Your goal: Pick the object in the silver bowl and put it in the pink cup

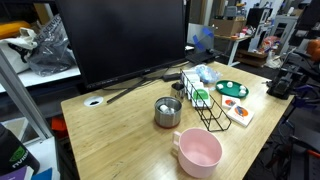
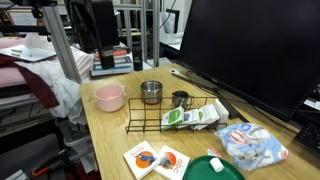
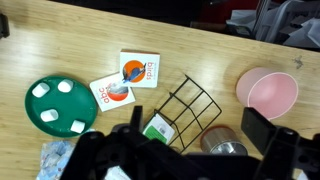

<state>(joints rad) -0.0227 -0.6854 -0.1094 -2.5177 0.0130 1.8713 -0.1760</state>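
Wrist view shows the gripper (image 3: 180, 150) with its fingers spread wide and nothing between them. The silver bowl (image 3: 226, 146) peeks out at the lower edge, just beside a wire rack (image 3: 187, 108). In an exterior view the object (image 1: 163, 104) lies inside that bowl, near the pink cup (image 1: 198, 152). Two white cards (image 3: 125, 82) carry orange-and-blue logos, with lettering that reads "birds" and "abc".

**Wrist view:** gripper (image 3: 198, 150), matte black throughout. Two blocky, angular fingers (image 3: 262, 130) w/ flat faces; outlines blurred at close range. **Exterior view:** dark, boxy wrist assembly (image 2: 100, 25) near top edge; markings, screws & cables too small to tell.
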